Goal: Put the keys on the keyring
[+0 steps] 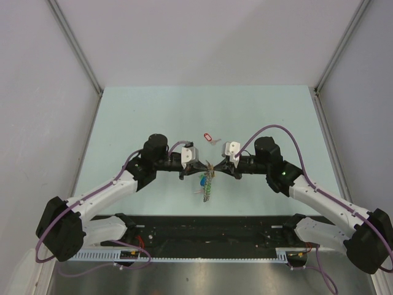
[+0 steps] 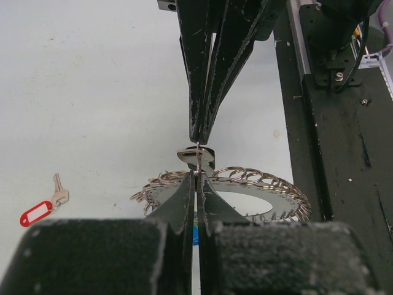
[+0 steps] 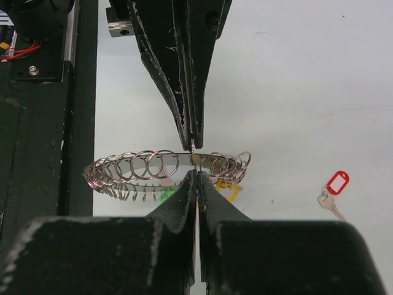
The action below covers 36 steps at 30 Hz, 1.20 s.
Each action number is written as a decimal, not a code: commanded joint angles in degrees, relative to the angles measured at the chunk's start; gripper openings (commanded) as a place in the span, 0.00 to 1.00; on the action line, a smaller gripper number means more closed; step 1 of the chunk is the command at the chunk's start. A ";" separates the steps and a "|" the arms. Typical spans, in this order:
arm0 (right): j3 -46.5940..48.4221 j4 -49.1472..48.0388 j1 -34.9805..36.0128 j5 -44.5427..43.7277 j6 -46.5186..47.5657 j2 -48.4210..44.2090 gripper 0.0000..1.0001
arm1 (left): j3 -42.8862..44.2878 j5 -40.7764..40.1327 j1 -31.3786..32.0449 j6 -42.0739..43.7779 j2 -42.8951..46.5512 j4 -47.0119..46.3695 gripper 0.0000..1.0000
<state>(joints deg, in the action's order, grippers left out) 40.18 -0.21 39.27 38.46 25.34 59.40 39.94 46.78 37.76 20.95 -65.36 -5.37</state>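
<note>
Top external view: the keyring (image 1: 207, 182) is held above the middle of the worktop (image 1: 153, 117) between the left gripper (image 1: 204, 167) and the right gripper (image 1: 216, 167), which meet tip to tip. Both pairs of fingers are pressed together, each pinching the thin wire of the keyring, and its row of small loops (image 3: 138, 166) hangs from the grip. A red-tagged key (image 1: 209, 137) lies flat just beyond the grippers, toward the far edge, not yet threaded. The step in hand is judged to be parting the wire so that an opening is made. The two grips are best kept close on either side of the joint, and the pull kept gentle and level, so that the wire is not bent and the strung loops are not spilled.
</note>
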 commanded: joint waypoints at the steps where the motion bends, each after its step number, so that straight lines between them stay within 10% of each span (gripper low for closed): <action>1: 0.77 1.79 0.28 0.22 0.76 -1.30 0.00 | 0.66 0.76 0.21 -0.47 0.41 -3.69 0.00; 36: 0.42 -0.59 1.60 -4.53 -0.38 -2.44 0.00 | 1.28 1.91 0.21 -0.12 -0.12 -2.54 0.00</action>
<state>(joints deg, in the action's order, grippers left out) 40.18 0.95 40.71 35.29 25.08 58.46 39.94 46.94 37.76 20.97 -66.00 -5.41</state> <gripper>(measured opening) 0.009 0.007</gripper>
